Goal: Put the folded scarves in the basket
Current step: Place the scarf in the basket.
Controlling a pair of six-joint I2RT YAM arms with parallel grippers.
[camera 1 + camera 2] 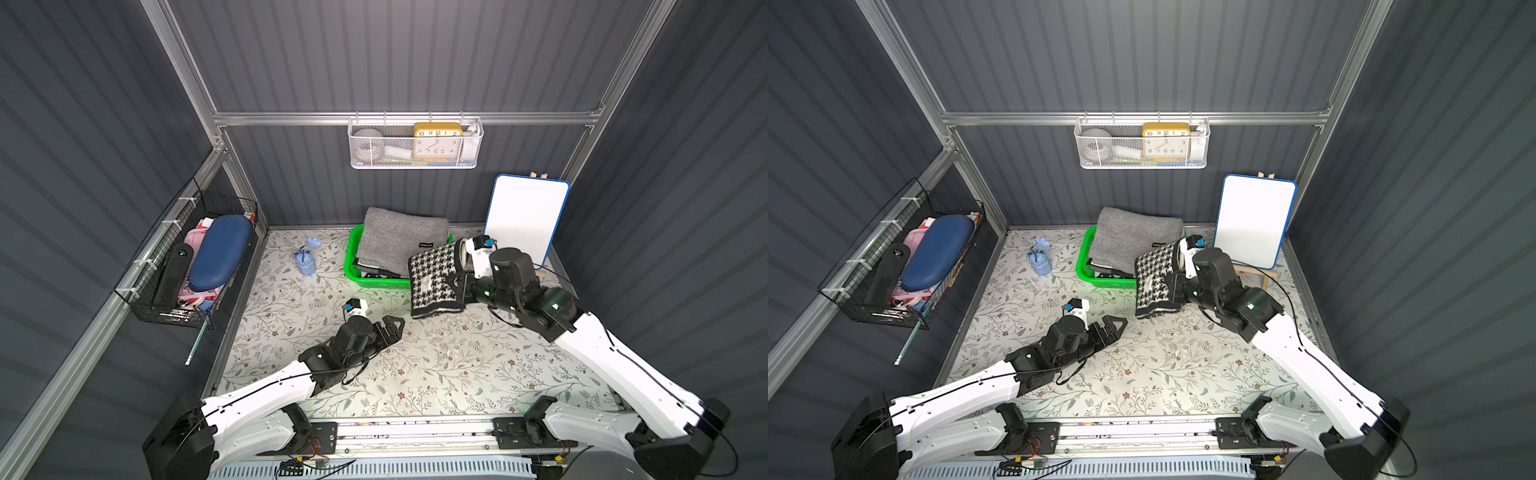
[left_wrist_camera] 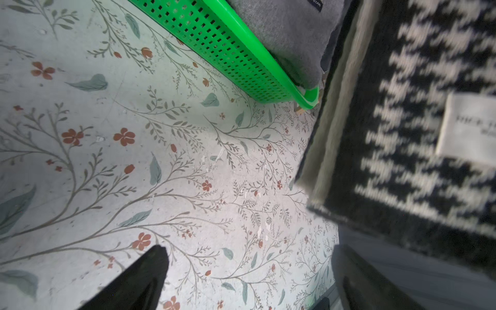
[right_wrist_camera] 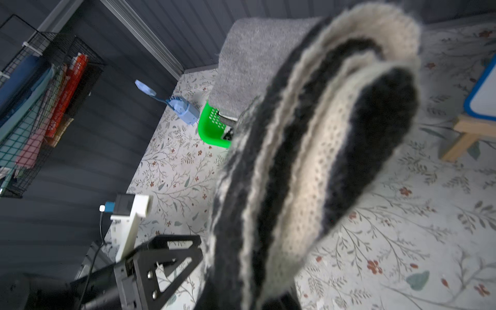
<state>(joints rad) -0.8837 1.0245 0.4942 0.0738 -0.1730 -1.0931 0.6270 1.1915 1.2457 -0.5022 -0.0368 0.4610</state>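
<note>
The floral-papered tabletop (image 1: 457, 365) spread open toward 6 o'clock. At the 4 o'clock corner of the bright green perforated plastic basket (image 1: 352, 266), the right gripper (image 1: 462, 283) pinched the black-and-white houndstooth folded scarf (image 1: 434, 282). The left gripper (image 1: 392, 326) gaped empty.

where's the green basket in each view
in a top view: basket at the back, near the middle
in a top view: basket in the same place
left wrist: holed wall beside the scarf
right wrist: one corner behind the scarf
shared: grey cloth lying in it
</note>
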